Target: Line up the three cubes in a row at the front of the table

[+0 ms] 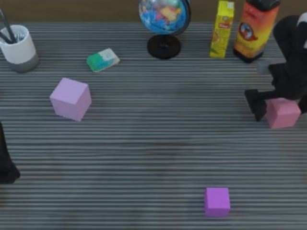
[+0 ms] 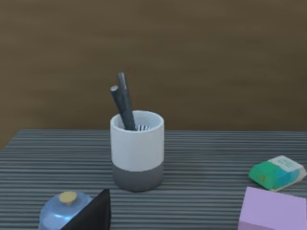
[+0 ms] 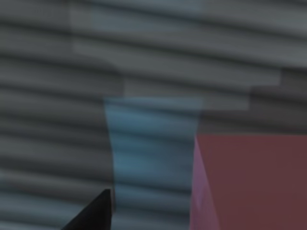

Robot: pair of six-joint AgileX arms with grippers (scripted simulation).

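Note:
The medium pink cube (image 1: 283,113) stands at the right of the striped table (image 1: 153,153). My right gripper (image 1: 281,106) is down over it and open, one finger (image 1: 257,103) standing apart to the cube's left. In the right wrist view the pink cube (image 3: 249,182) fills one side, with a gap between it and a dark fingertip (image 3: 98,211). The large pale lilac cube (image 1: 71,98) (image 2: 273,211) sits at the left. Near the front edge rests the small vivid purple cube (image 1: 217,201). My left gripper (image 1: 6,167) is parked open at the left edge.
Along the back stand a white cup of pens (image 1: 18,48) (image 2: 137,151), a green-and-white eraser block (image 1: 102,60) (image 2: 278,173), a globe (image 1: 164,21), a yellow carton (image 1: 222,28) and an orange bottle (image 1: 254,28). A blue bell (image 2: 62,213) lies near my left gripper.

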